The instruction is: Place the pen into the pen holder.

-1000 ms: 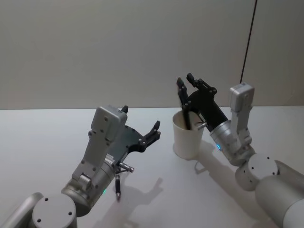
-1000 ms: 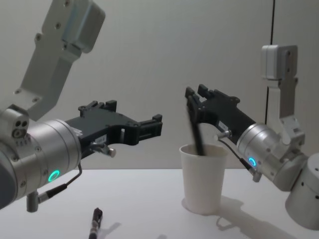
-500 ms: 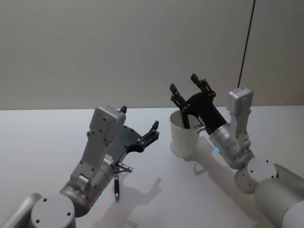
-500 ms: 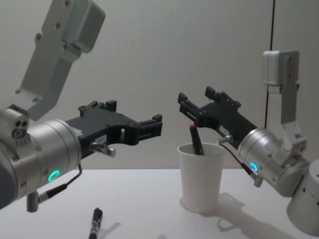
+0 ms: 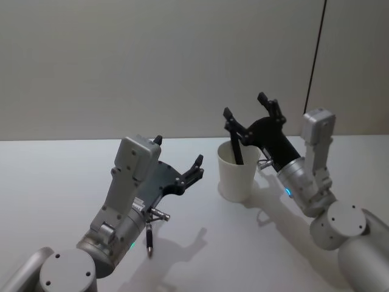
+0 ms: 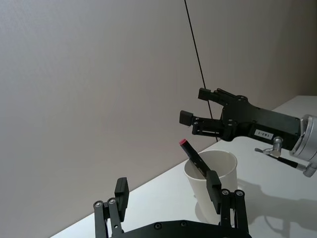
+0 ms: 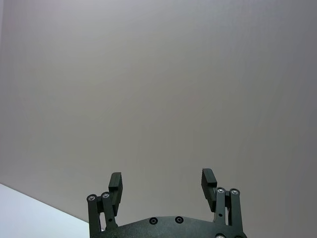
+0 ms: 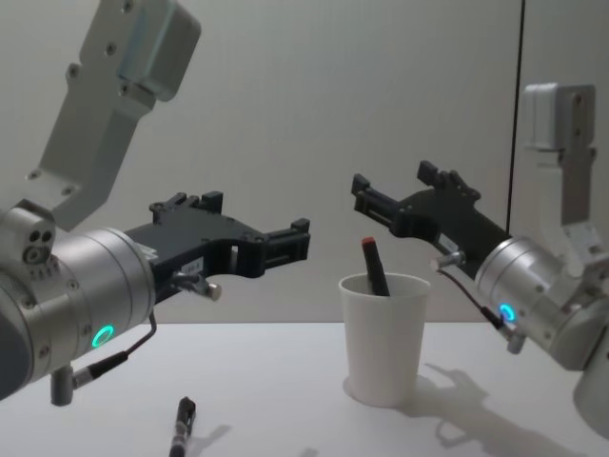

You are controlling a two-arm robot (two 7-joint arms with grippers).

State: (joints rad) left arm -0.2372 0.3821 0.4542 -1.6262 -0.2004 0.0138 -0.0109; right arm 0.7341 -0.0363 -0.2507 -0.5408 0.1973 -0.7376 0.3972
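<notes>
Head view, cup (image 5: 238, 176): upright on the white worktop (image 5: 55, 176), just right of frame centre. Pen (image 5: 237, 152): inside the cup, dark barrel leaning on the rim, upper end sticking out above it. In the chest view that upper end carried a red tip.

Right claw (image 5: 245, 105): hung above the cup, in the upper right of the head view, its arm entering from the lower right. Fingers were spread wide and held nothing. The chest view showed a clear gap between the pen top and the claw, with no contact. In the right wrist view the two fingers stood apart with bare wall between them.

Left claw (image 5: 179, 151): left of the cup in the head view, raised off the worktop and not touching the cup. Fingers were spread and empty. The left wrist view looked between these fingers at the cup, the pen and the right claw beyond.

Second pen (image 5: 149, 236): lay flat on the worktop, lower left of the head view, under the left arm's wrist and well apart from the cup.
</notes>
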